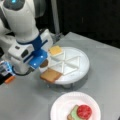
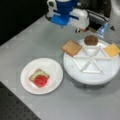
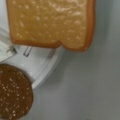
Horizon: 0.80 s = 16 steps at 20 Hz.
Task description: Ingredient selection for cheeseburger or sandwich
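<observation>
The sandwich (image 1: 79, 113) lies on a white paper plate (image 1: 62, 105): a brown toast base, a pale green lettuce layer and a red tomato disc on top, also seen in a front view (image 2: 39, 78). On the divided white tray (image 1: 80, 71) rest a second toast square (image 1: 51, 75), a dark brown patty (image 2: 91, 40) and a yellow cheese square (image 1: 55, 50). My gripper (image 1: 40, 63) hangs over the table beyond the tray's edge, off to the side of the patty and the toast. In the wrist view the toast (image 3: 52, 22) fills the top and the patty (image 3: 13, 92) the lower left; no fingers show there.
The tray (image 2: 95, 75) stands on a short foot on the grey table, with several wedge compartments bare. The paper plate (image 2: 53, 66) lies close beside it. A dark perforated board (image 2: 15, 110) borders the table at a front view's bottom left.
</observation>
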Tool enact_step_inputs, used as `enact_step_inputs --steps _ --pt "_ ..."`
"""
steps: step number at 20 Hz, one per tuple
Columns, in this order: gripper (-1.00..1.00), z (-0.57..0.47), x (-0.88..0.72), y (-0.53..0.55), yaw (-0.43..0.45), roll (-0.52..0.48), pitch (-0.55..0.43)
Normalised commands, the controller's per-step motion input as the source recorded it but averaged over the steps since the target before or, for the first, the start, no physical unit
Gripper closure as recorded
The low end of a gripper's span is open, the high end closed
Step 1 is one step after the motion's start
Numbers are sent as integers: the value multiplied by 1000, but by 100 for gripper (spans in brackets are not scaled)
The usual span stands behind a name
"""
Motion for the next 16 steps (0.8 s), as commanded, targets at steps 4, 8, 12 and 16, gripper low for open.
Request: enact_step_inputs --steps 4,8,12,16 --pt "-100 -165 284 -309 -162 462 -38" --pt "-100 -171 275 -246 -58 500 -79" --pt "-100 -46 226 -175 -12 496 -41" --pt "-100 14 212 -105 5 507 -40"
